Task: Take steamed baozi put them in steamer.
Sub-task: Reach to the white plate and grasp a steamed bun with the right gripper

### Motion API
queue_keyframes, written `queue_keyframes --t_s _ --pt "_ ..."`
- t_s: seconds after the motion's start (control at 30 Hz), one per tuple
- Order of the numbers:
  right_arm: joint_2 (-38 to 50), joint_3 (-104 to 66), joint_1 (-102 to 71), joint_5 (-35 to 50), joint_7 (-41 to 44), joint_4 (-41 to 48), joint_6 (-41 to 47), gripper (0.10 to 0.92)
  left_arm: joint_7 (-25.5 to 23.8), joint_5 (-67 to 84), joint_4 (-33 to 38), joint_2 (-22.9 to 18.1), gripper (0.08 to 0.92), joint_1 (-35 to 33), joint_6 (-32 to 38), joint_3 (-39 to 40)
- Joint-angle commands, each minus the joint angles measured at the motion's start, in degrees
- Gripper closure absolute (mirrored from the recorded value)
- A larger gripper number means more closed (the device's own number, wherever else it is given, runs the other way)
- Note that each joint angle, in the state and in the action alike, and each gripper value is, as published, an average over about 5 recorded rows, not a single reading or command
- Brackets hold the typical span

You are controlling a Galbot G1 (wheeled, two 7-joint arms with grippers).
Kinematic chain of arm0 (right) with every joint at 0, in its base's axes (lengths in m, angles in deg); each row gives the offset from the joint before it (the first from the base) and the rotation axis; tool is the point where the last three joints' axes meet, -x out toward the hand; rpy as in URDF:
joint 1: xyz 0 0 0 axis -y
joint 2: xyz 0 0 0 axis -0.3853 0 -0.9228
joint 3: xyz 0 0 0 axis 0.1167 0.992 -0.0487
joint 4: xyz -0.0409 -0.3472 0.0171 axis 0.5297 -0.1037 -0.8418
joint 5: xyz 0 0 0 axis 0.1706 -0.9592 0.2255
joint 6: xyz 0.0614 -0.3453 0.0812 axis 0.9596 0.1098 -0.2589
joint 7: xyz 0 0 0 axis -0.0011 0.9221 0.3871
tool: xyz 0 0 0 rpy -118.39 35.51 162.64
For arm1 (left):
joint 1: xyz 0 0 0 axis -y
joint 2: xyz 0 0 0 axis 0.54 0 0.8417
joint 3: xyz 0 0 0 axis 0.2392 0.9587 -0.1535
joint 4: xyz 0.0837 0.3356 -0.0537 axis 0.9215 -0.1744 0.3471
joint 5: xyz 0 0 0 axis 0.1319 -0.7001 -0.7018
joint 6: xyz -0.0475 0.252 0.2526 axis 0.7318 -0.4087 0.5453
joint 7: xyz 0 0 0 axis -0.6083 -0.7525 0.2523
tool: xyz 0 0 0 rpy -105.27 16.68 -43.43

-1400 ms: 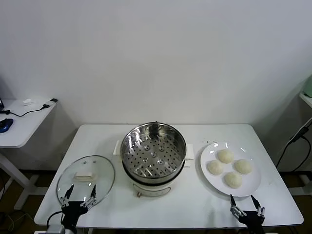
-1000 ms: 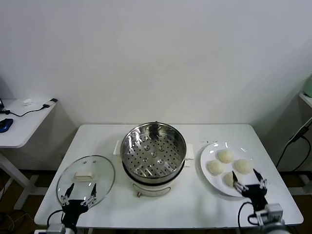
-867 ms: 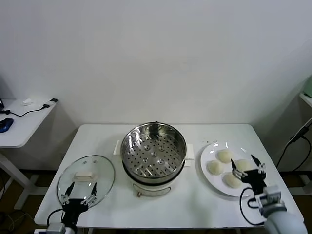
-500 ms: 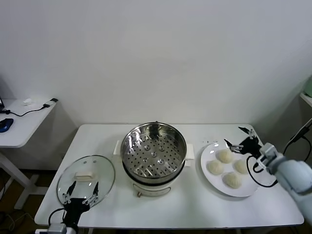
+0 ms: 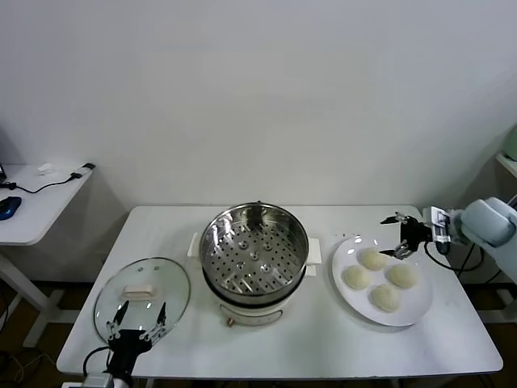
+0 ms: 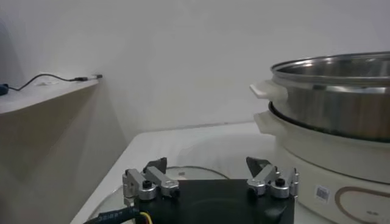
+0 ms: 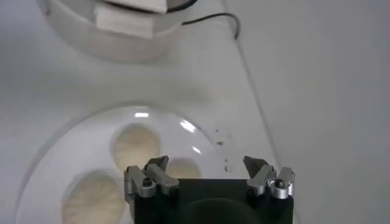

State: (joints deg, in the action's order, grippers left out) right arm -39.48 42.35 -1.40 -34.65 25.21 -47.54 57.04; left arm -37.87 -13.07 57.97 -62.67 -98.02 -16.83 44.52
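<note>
Up on the white desk (image 5: pixel 307 339), seen from the head, the steamer (image 5: pixel 254 252) sits in the middle with its perforated tray bare. To its right lies a white plate (image 5: pixel 414 309) carrying all four steamed baozi (image 5: pixel 372 259), set in a loose diamond. The right end effector (image 5: pixel 397 235) hangs over the far edge of that plate, just beyond the rearmost bun, its fingers spread apart and holding nothing; the right arm reaches in from the right border. On the other side, a round glass lid (image 5: pixel 142 295) lies flat on the desk to the left of the steamer. The left end effector (image 5: pixel 137 321) sits low at the near edge of the lid, fingers spread as well and empty.

From the left wrist, the left end effector (image 6: pixel 210 176) shows two finger pairs set wide apart above the lid (image 6: pixel 189 173), and the steamer (image 6: pixel 332 119) rises close by with its white handle and white base.

From the right wrist, the right end effector (image 7: pixel 207 173) again shows its fingers parted, poised above the plate (image 7: pixel 79 143). Three of the baozi (image 7: pixel 135 145) are in view beneath it, resting on the plate, none touched by the fingers. The steamer (image 7: pixel 122 30) stands farther off, beyond the plate's rim.
</note>
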Motion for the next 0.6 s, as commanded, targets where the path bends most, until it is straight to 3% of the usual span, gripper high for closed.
queue_keyframes --t_s 0.03,0.33,0.6 --pt "-11.69 28.43 20.38 -1.22 9.71 15.30 -2.45 0.203 -0.01 -0.48 -0.09 -0.55 0.177 -0.08 0.08 -0.02" --pt "-18.06 26.44 13.00 0.10 7.04 20.02 -0.78 0.203 -0.14 -0.78 -0.12 -0.82 0.177 0.50 -0.15 -0.25" --pt "-18.44 21.70 7.67 -1.45 5.14 22.88 -0.07 0.203 -0.29 -0.94 -0.12 -1.60 0.177 0.90 -0.47 0.39"
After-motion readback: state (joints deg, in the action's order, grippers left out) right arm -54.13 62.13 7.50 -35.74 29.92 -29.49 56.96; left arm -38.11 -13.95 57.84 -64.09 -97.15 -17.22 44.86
